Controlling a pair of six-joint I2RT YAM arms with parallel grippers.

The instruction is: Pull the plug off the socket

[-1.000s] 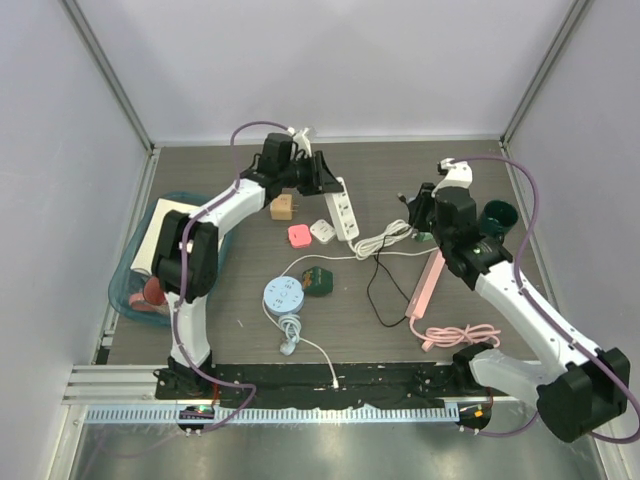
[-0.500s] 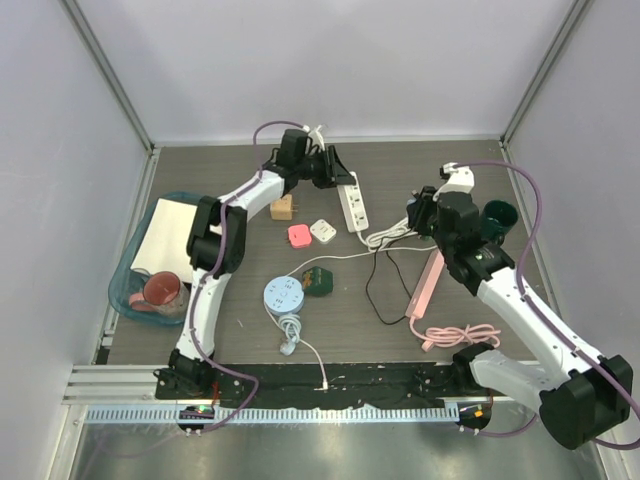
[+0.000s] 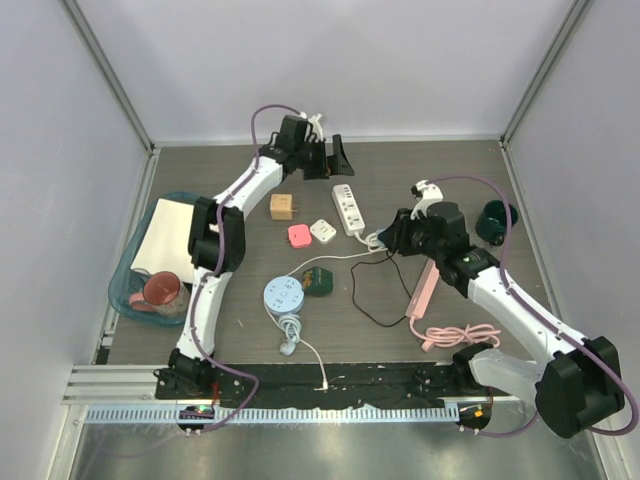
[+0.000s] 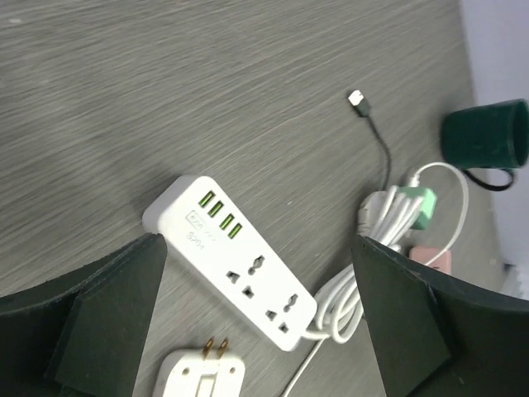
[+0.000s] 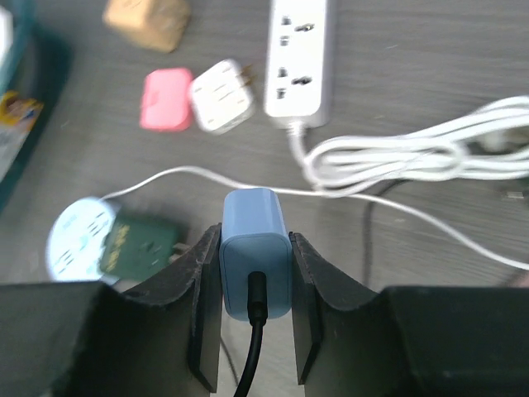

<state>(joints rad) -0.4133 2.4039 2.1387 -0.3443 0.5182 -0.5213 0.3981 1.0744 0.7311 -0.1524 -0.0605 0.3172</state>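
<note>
Between fingers of right tool (image 5: pixel 254 246): blue plug (image 5: pixel 254 258) clamped, prongs hidden; left tool (image 4: pixel 256 252) wide apart, empty.

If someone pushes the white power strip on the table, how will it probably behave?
The white power strip looks rigid and flat, so it would likely slide, not tip. Its bundled white cable seems floppy and may drag behind it.
</note>
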